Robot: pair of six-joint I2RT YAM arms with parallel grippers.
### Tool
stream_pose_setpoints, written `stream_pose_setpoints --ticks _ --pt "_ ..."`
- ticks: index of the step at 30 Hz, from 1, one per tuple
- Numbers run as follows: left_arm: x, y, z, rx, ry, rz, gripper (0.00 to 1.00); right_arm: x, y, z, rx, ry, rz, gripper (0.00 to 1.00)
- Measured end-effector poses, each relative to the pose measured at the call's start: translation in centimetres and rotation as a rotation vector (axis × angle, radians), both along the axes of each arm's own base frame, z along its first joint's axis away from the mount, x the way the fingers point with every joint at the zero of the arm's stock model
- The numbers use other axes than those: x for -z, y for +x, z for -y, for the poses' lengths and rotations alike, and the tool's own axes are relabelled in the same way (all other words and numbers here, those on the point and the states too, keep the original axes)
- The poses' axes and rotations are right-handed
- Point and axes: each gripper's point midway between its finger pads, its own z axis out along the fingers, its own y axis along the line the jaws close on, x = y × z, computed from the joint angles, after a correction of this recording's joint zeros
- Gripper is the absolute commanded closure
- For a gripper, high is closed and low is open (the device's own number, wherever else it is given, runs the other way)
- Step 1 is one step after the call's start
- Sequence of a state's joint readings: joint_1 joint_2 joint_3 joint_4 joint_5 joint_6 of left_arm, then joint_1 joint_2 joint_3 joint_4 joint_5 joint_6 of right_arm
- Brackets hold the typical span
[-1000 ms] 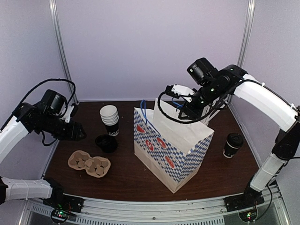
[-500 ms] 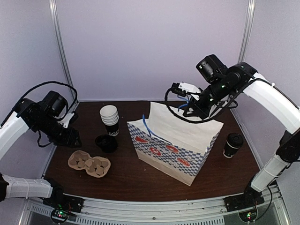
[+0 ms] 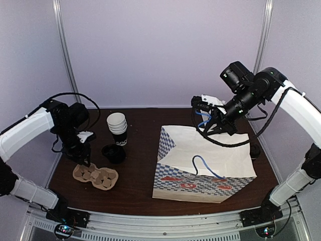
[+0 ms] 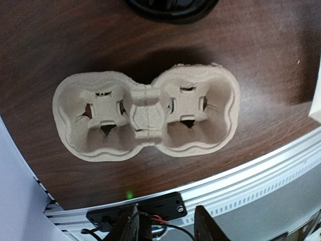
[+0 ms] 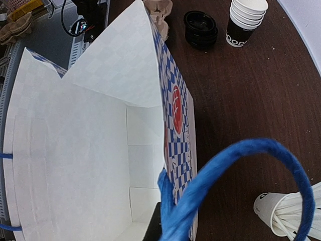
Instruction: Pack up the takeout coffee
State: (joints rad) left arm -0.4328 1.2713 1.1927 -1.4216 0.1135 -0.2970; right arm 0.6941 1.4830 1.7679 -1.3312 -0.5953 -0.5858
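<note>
Right end effector (image 3: 209,122) clamped shut on the checkered bag's (image 3: 180,145) blue handle (image 5: 235,155).
Left end effector (image 4: 168,227) hangs open above the cardboard carrier (image 4: 145,115); the takeout coffee (image 3: 256,150) sits on the table (image 3: 135,181), mostly hidden behind the bag.

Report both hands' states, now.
Left hand: open, empty, above the carrier.
Right hand: shut on the blue bag handle.
</note>
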Motion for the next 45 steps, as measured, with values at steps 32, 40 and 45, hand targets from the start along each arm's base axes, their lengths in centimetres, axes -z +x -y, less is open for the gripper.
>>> stream_pose_setpoints --ticks 32,40,45 --pt "10.7 3.7 1.4 -0.061 0.21 -0.009 0.39 1.5 -1.6 -0.5 -0.059 0.03 -0.101 1.0" --pt "11.8 3.8 1.3 -0.066 0.217 -0.021 0.38 1.5 -1.6 -0.5 -0.058 0.03 -0.102 1.0" --pt "10.9 3.1 1.1 -0.082 0.202 -0.016 0.35 1.7 -1.5 -0.6 -0.057 0.025 -0.109 1.0"
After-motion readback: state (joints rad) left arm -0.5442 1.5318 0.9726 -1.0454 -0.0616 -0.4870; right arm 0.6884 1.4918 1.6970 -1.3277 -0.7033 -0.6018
